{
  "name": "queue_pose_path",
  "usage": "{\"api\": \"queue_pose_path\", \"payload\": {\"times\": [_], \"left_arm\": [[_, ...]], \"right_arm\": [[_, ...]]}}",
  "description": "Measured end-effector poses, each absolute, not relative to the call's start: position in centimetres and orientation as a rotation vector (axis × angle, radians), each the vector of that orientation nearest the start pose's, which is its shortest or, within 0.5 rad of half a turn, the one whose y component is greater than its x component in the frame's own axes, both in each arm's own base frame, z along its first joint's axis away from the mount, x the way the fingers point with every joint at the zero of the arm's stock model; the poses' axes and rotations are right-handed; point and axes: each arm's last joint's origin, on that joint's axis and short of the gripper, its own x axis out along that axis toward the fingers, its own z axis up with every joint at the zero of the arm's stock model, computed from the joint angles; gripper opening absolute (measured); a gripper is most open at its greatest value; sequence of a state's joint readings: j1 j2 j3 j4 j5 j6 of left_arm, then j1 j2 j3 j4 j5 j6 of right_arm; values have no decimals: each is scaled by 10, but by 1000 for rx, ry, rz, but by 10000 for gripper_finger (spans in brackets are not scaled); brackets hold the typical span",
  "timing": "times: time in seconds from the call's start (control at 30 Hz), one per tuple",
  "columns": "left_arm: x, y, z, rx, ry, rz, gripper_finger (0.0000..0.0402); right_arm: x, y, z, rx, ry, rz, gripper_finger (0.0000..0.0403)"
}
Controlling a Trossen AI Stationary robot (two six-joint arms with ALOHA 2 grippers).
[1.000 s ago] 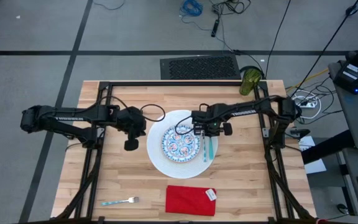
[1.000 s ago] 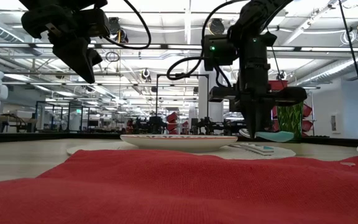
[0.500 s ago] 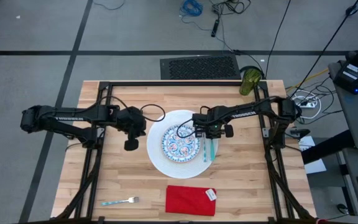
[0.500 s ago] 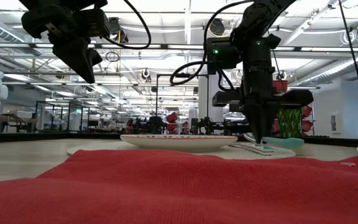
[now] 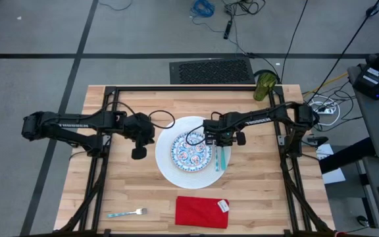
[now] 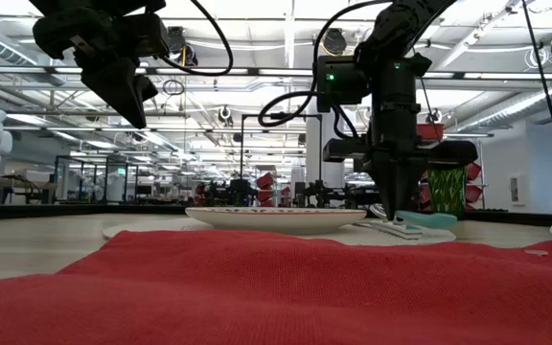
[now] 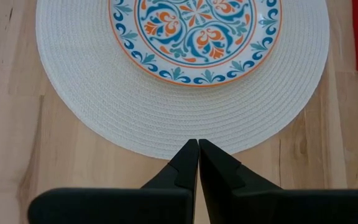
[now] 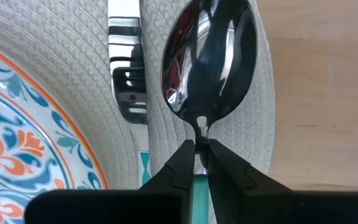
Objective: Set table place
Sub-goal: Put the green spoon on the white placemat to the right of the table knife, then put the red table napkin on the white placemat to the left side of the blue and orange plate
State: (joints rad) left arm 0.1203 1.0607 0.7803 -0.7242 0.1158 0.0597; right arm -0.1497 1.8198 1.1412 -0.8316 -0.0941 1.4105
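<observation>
The big white round plate (image 5: 170,168), woven in texture, lies mid-table with the small blue-patterned plate (image 5: 191,151) on it. My right gripper (image 5: 218,139) is over the big plate's right rim, shut on the teal-handled spoon (image 8: 207,59). The knife (image 8: 127,68) lies on that rim beside the spoon. My left gripper (image 5: 139,153) is shut and empty, raised just left of the big plate (image 7: 104,106). The red napkin (image 5: 202,212) and the fork (image 5: 129,212) lie flat near the front edge. The green cup (image 5: 266,86) stands at the far right corner. My right gripper pinches the spoon's thin neck (image 8: 201,130), between the bowl and the teal handle (image 8: 197,190), with its two fingertips. The fingers point down from above and lie across the spoon. The spoon (image 6: 427,219) is held level just over the big plate's rim; whether it touches, I cannot tell.
Bare wood (image 5: 262,191) lies right of the big plate and also to its left. Black frame rails (image 5: 101,171) run along both sides of the table. The napkin (image 6: 257,287) fills the front of the low view.
My right gripper has gone down a little with the spoon, which stays level and now hangs close over the big plate's rim beside the knife.
</observation>
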Motion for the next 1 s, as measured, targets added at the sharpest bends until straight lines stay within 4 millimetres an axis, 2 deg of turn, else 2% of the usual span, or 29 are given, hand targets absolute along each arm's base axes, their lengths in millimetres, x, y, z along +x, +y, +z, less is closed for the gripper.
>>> {"api": "queue_pose_path", "payload": {"times": [0.5,0.83,1.0], "left_arm": [[194,20,242,-65,997,-25,0],[194,20,242,-65,997,-25,0],[194,20,242,-66,997,-25,0]], "right_arm": [[315,-45,156,1275,1217,-1124,19],[315,-45,156,1275,1217,-1124,69],[315,-45,156,1261,1209,-1132,80]]}}
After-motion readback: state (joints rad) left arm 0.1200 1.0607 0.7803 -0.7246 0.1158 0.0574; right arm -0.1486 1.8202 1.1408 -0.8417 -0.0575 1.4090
